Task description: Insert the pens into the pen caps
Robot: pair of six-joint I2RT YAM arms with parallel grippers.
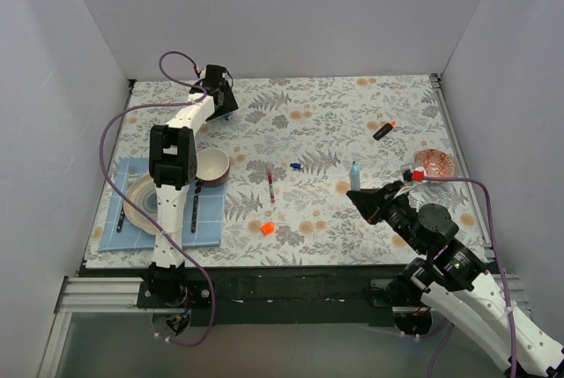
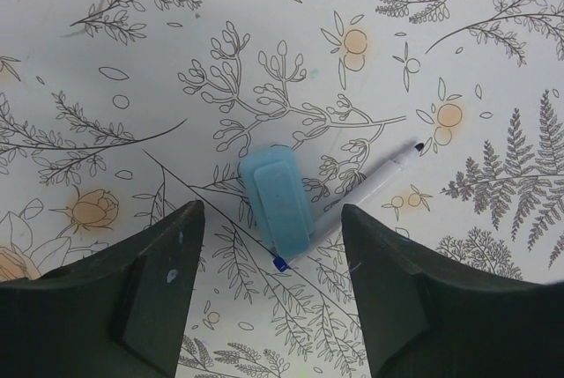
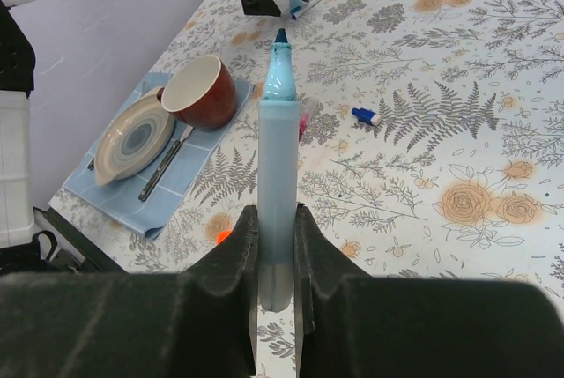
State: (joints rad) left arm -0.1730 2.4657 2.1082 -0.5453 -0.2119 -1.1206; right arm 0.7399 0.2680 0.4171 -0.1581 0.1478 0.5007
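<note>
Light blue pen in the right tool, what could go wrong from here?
1. The right tool pinches the light blue pen only near its rear end, so pressing the tip into a cap may tilt it or make it slip.
2. The dark blue cap lies loose on the table with nothing bracing it, so a push could just slide it away. The left tool is open over a light blue block at the far side, no help yet.

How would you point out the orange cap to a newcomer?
Find the blue mat at near left in the top view. Just right of it lies the orange cap. It is stubby and all orange; the blue cap sits farther back.
</note>
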